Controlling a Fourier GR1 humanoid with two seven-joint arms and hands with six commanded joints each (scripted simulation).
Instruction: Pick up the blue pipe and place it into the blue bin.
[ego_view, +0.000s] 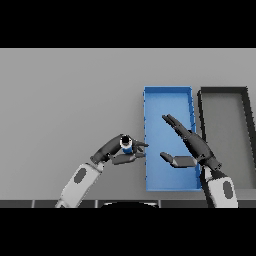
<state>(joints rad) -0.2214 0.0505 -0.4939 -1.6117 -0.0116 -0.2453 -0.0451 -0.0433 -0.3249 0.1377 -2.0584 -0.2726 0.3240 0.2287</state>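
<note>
A short blue pipe (127, 145) with a white band and a dark open top stands upright just left of the blue bin (150, 102). My left hand (114, 149) is shut on the pipe, fingers behind it and thumb in front, at the bin's left wall. My right hand (192, 145) hovers open over the right half of the bin, fingers straight toward the far left and thumb stretched left.
A dark grey bin (246, 120) stands right of the blue one, their walls nearly touching. Bare grey table lies to the left and beyond both bins.
</note>
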